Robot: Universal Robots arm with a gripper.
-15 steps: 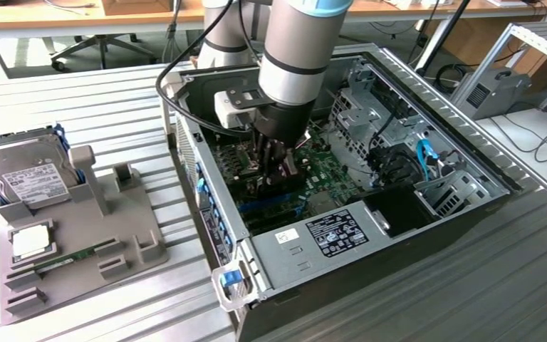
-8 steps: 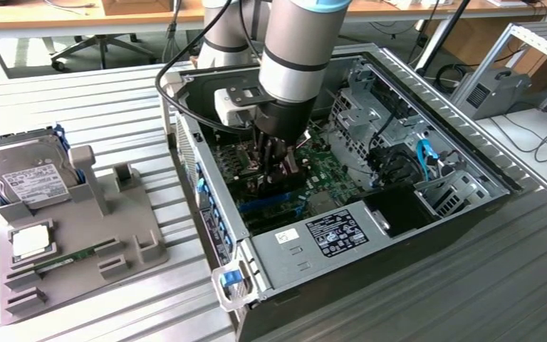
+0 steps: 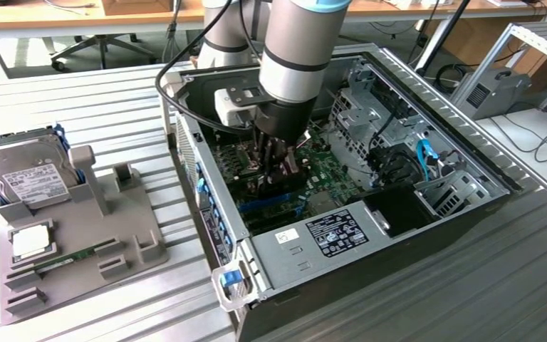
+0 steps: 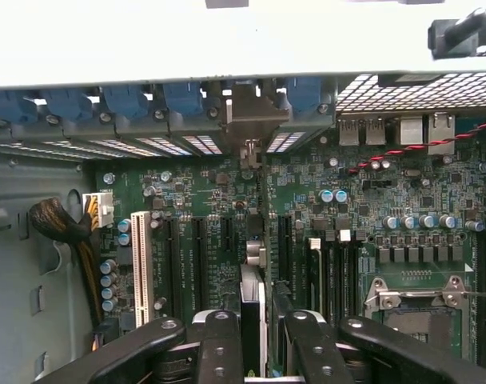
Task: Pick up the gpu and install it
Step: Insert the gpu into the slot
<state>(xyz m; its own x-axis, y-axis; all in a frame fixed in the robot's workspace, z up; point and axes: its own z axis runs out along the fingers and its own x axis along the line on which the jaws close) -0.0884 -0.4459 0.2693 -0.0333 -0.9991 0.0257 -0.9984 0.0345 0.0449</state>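
So the tool (image 4: 255,340) was down inside the open computer case (image 3: 444,153), clamped on the gpu (image 4: 253,308), with the black ribbed fingers (image 4: 219,344) pressed on either flat side of it. The card was a slim black slab seen edge-on in the wrist view, and its long axis ran straight away from the tool along the green motherboard (image 4: 227,200), parallel to the black expansion slots (image 4: 197,260). Its silver bracket (image 4: 251,120) end pointed at the case's rear wall, where the row of blue slot clips (image 4: 125,100) sat over the vented metal covers. From here I'd say the card was lined up over a slot, but I couldn't tell whether its edge was seated in it.

In the exterior view the case lay on its side on the ribbed metal surface (image 3: 112,107), with the grey plastic parts holder (image 3: 136,242) off toward the surface's edge on the exterior view's left. That holder carried a silver hard drive (image 3: 26,178) with a white label and a narrow green memory stick (image 3: 69,258).
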